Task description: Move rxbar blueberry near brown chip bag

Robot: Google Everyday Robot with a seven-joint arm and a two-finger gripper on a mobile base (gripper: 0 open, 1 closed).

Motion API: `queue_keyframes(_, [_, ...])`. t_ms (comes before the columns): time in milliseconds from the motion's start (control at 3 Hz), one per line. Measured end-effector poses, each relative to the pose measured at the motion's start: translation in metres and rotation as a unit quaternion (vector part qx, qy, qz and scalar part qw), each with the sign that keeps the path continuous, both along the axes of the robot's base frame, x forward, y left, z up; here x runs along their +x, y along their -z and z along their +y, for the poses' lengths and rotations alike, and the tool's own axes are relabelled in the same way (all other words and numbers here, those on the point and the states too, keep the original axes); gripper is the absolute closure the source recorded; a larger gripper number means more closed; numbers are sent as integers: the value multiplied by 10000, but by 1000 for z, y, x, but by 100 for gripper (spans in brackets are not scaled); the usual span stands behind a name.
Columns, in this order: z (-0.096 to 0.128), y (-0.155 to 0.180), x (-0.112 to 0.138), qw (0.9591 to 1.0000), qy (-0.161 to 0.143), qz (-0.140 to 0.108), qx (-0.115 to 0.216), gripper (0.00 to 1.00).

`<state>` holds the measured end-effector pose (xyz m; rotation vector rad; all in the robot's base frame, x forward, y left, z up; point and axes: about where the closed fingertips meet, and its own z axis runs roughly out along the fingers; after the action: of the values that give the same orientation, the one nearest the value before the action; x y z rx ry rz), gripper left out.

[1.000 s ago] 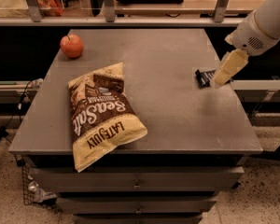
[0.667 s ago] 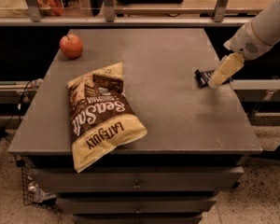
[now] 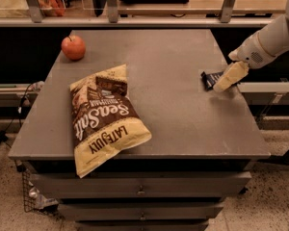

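Observation:
The rxbar blueberry (image 3: 208, 80), a small dark bar, lies flat near the right edge of the grey table (image 3: 183, 105). My gripper (image 3: 229, 76) comes in from the right and sits right over the bar's right end, hiding part of it. The brown chip bag (image 3: 103, 119) lies flat at the front left of the table, with cream-yellow ends and "Sea Salt" script, far from the bar.
A red apple (image 3: 73, 47) sits at the table's back left corner. A railing with shelves (image 3: 144, 19) runs behind the table. Drawers (image 3: 139, 191) are below the front edge. My arm (image 3: 272, 37) extends past the right edge.
My gripper has moved slightly left and down, closer onto the bar's right end. The bar, chip bag and apple have not moved.

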<state>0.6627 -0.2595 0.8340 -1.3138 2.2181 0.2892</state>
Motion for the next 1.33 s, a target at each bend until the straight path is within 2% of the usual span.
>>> queue_keyframes(667, [-8, -1, 5, 9999, 12, -90, 116, 61])
queue_keyframes(1000, [-2, -17, 3, 9996, -92, -198, 164, 92])
queue_keyframes(1333, [18, -16, -11, 9990, -334, -77, 270, 100])
